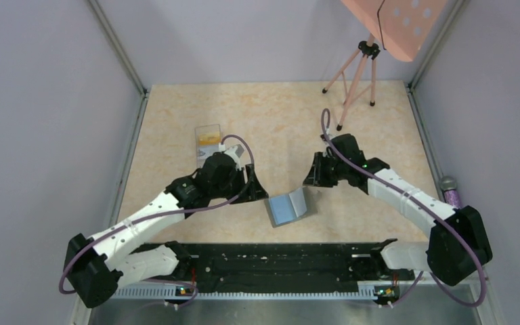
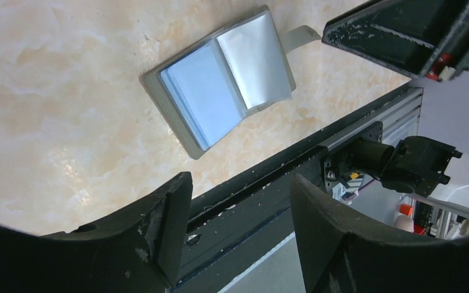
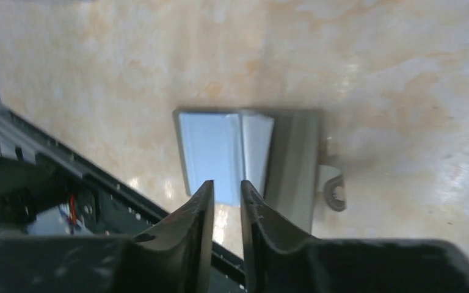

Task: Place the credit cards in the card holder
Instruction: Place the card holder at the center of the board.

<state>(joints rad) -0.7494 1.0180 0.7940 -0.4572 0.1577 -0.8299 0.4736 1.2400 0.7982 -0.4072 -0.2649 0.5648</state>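
The card holder [image 1: 288,207] lies open on the table between my two grippers, light blue inside, one flap raised. It shows in the left wrist view [image 2: 220,82] and in the right wrist view [image 3: 232,149], with its snap tab [image 3: 334,192] on the right. The orange and yellow credit cards [image 1: 208,139] sit in a clear box at the back left, behind my left arm. My left gripper [image 1: 260,189] [image 2: 241,183] is partly open and empty, just left of the holder. My right gripper [image 1: 311,179] [image 3: 226,184] hovers over the holder's far edge, jaws only slightly apart, with nothing between them.
A pink tripod [image 1: 354,78] stands at the back right under a pink perforated board [image 1: 396,20]. A black rail [image 1: 271,261] runs along the near edge. A purple object [image 1: 452,194] lies by the right wall. Grey walls close in the table.
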